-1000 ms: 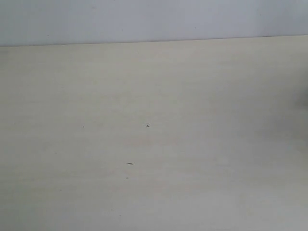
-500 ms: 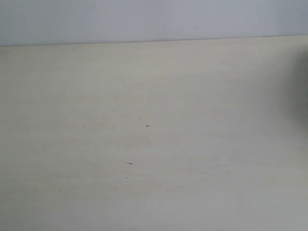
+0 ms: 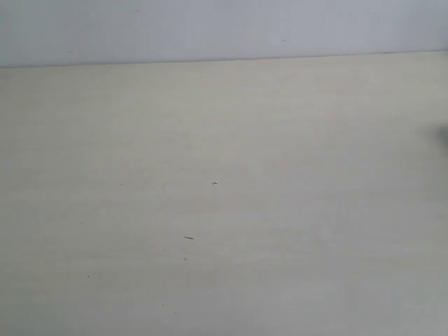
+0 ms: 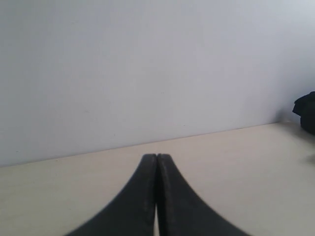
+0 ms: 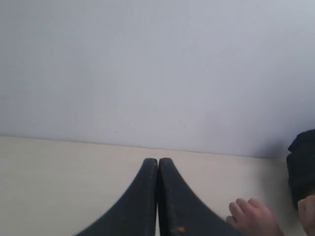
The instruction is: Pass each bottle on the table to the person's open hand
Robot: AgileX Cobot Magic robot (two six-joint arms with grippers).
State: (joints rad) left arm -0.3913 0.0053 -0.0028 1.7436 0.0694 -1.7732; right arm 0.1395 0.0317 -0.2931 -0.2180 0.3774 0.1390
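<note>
The left pincer (image 4: 156,157) and right pincer (image 5: 158,161) are pressing fully together, gripping nothing. The person's hand (image 5: 252,216) is showing just beside the right pincer over the worktop (image 3: 280,140), half cut off by the frame edge.

Table (image 3: 294,210): wall (image 3: 210,28) stands behind its far edge; a few specks (image 3: 189,238) lie on it near the middle. Person's hand (image 5: 253,216): over the table, just beside the right gripper (image 5: 158,161), sleeve cuff (image 5: 301,167) adjoining.
</note>
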